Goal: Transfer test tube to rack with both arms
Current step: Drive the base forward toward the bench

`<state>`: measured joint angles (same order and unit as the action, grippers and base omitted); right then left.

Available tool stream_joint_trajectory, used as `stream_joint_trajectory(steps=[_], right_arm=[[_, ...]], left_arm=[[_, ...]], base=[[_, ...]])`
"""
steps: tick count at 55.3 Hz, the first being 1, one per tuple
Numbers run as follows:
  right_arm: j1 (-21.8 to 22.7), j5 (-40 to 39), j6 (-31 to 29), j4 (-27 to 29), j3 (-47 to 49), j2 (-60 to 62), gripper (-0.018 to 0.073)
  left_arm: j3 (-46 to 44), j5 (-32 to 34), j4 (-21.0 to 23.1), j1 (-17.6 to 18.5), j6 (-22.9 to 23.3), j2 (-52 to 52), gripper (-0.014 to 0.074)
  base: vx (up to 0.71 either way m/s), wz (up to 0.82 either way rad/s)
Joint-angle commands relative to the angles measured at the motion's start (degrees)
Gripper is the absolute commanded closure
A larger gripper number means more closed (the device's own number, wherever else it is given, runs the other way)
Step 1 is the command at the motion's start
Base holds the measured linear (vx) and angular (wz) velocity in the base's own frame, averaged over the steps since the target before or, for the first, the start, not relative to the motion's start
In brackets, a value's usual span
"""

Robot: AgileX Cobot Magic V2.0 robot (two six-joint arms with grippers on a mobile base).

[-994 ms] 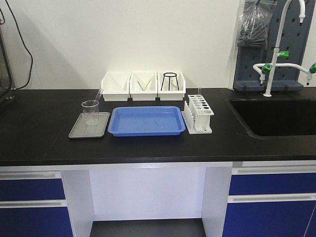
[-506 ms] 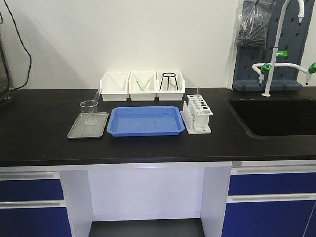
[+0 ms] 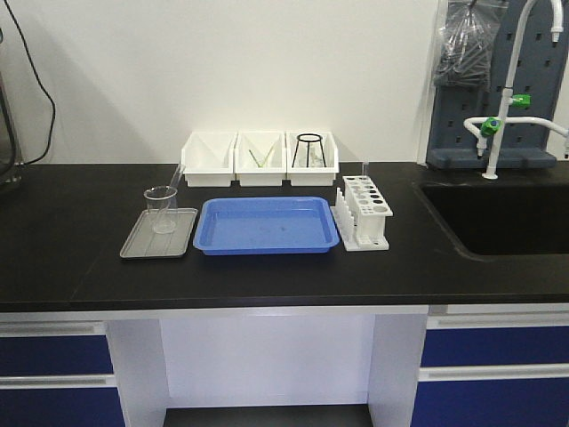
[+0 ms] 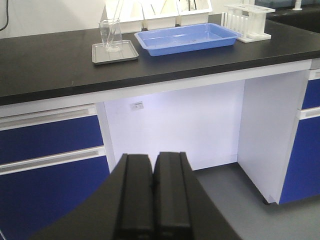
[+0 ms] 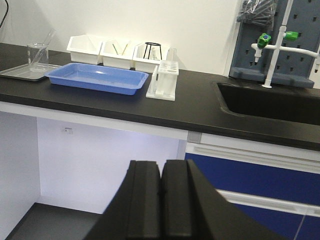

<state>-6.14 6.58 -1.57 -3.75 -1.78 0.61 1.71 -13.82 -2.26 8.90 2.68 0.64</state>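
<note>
Low, beneath counter (image 4: pixel 50 65) height, left jaws and right jaws point forward, closed, empty.

rack (image 3: pixel 364 212) | blue tray (image 3: pixel 267 228) just beside | bare counter (image 3: pixel 411 262) toward sink (image 3: pixel 508 218)

Left gripper (image 4: pixel 153 192) and right gripper (image 5: pixel 161 197), both closed, low below counter height.

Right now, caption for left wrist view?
Left tool shut below benchtop; test tube leans in beaker, rack at far right.
</note>
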Motion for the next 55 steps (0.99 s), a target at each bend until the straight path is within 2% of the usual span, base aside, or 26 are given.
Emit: stream_joint_trajectory(steps=[1,28,55], right_arm=[[0.3,-4.6,-0.1,-0.7,-0.9,0.5,0.0571],[0.3,-4.6,-0.1,-0.7,-0.9,0.5,0.0571],[0.3,-4.6,-0.1,-0.7,-0.9,0.5,0.0571]], left_arm=[[-1.5,4.6,0.0,0.0,0.2,0.8,0.0594],[-1.5,4.6,0.0,0.0,0.2,0.8,0.0594],[-1.5,4.6,0.0,0.0,0.2,0.8,0.0594]], base=[[0.16,0.08],[0.22,0.0],[0.37,0.07]])
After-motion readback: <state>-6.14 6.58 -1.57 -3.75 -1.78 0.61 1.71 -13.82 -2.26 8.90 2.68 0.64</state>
